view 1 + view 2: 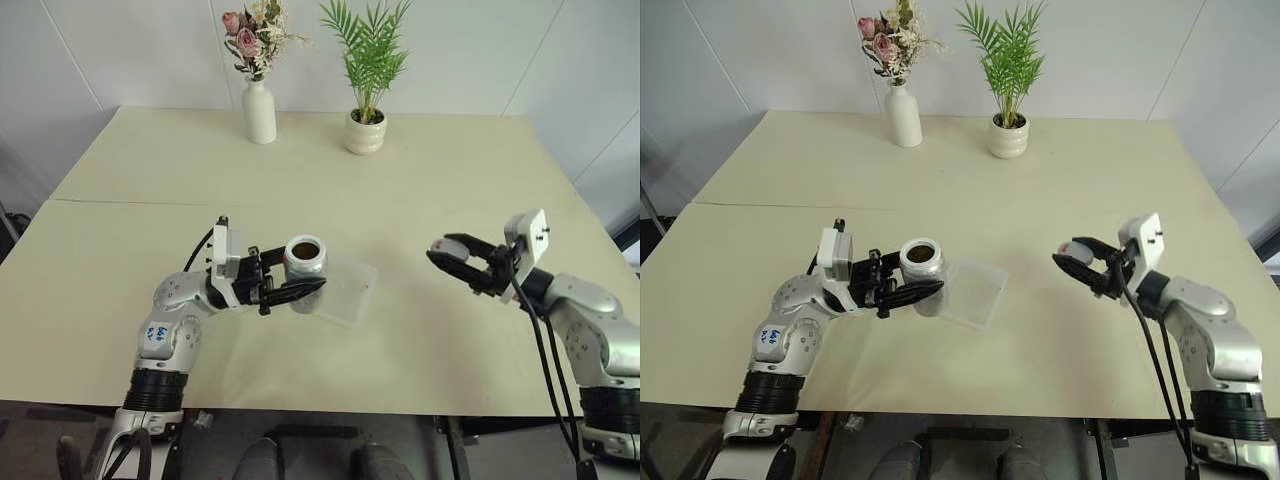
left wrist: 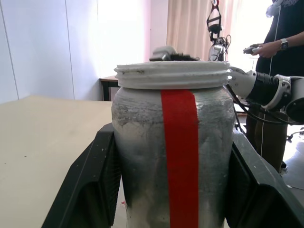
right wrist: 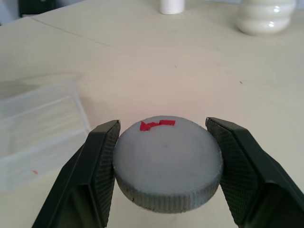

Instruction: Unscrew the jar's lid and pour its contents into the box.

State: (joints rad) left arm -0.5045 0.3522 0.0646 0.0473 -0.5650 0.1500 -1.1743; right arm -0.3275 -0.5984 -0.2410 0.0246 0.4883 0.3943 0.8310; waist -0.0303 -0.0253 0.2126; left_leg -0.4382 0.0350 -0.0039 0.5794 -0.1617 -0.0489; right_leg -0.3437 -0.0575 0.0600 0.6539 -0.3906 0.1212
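Note:
The jar (image 1: 305,262) is held upright just above the table, open at the top with dark contents showing inside. My left gripper (image 1: 292,285) is shut on its body; the left wrist view shows the jar (image 2: 173,156) with a red strip between the black fingers (image 2: 88,190). The box (image 1: 347,292) lies flat on the table right beside the jar. Off to the right, my right gripper (image 1: 452,258) is shut on the lid (image 3: 167,161), a grey-white round cap with a red mark, held a little above the table.
A white vase of flowers (image 1: 259,108) and a white pot with a green plant (image 1: 365,130) stand at the table's far edge. A person (image 2: 280,47) stands beyond the table in the left wrist view. A seam (image 1: 120,203) crosses the tabletop.

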